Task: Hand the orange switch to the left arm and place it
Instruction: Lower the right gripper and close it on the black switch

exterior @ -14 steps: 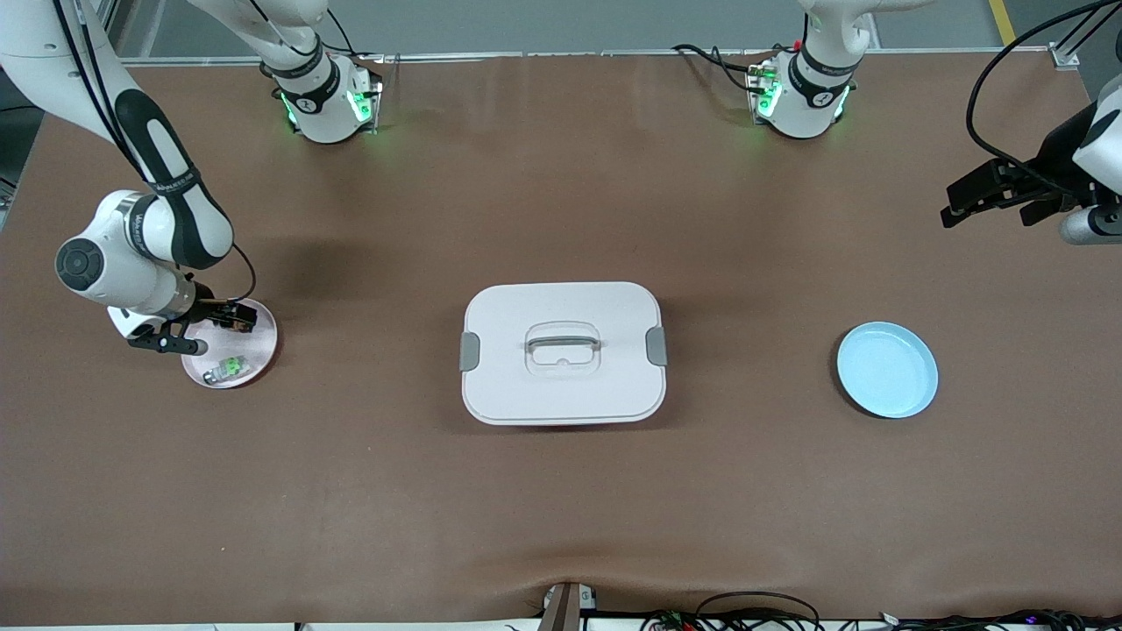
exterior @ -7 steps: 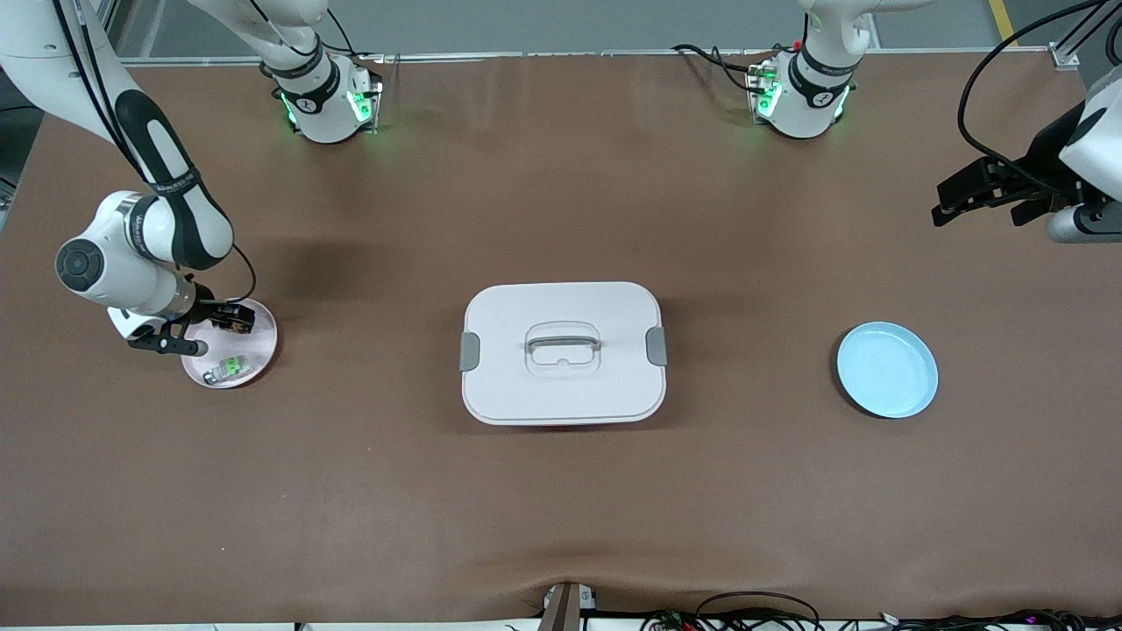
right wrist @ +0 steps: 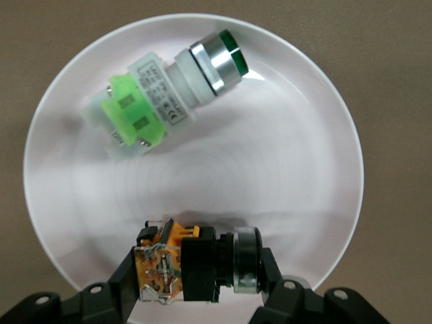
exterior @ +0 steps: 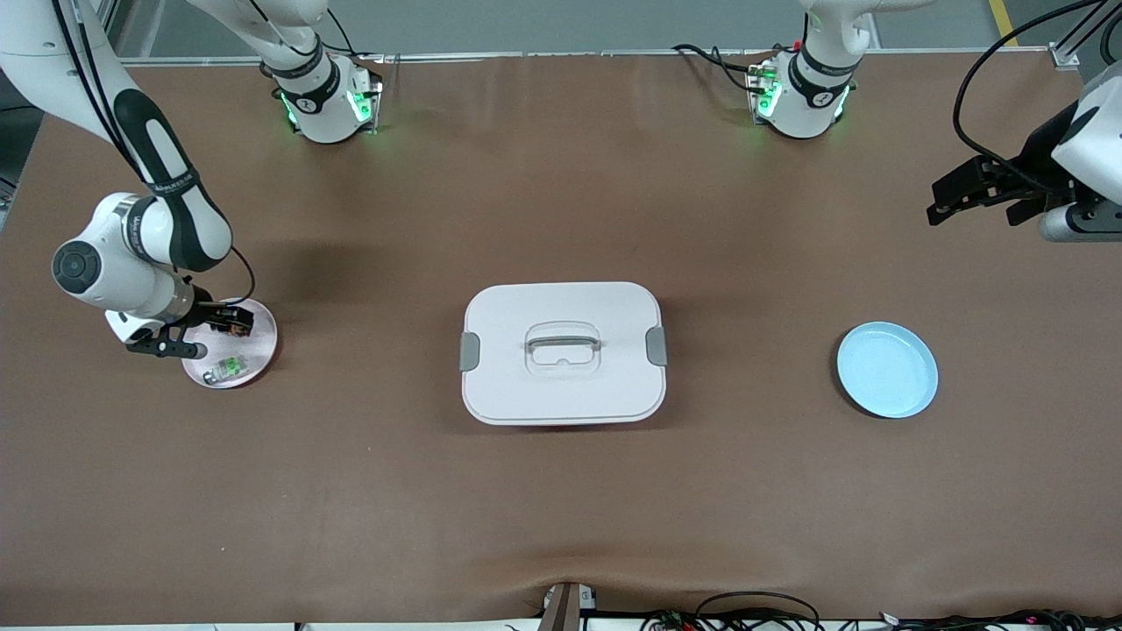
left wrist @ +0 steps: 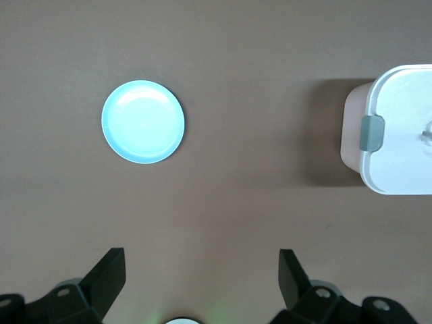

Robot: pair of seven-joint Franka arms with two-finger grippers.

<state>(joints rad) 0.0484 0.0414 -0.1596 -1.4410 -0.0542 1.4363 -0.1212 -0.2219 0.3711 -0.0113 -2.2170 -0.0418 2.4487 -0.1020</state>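
Brown surface (exterior: 561,508) holds a big white plastic box (exterior: 562,352). Right gripper (right wrist: 199,283) pinches the tiny black-and-orange switch (right wrist: 182,263) just over a small pink round plate (exterior: 263,343). Left gripper (left wrist: 201,277) waits wide apart above bare brown surface. Lifting, handover, and passing around the box are left.

Even overhead light, soft shadows, sharp frames
The brown table (exterior: 561,508) is evenly lit from above; the box (exterior: 562,352) casts a faint shadow around its base, darker beside it in the left wrist view, and a dim arm shadow lies near the pink plate (exterior: 259,346). The blue plate (left wrist: 142,121) shows pale glare, the white plate (right wrist: 304,155) soft sheen. Green base lights glow
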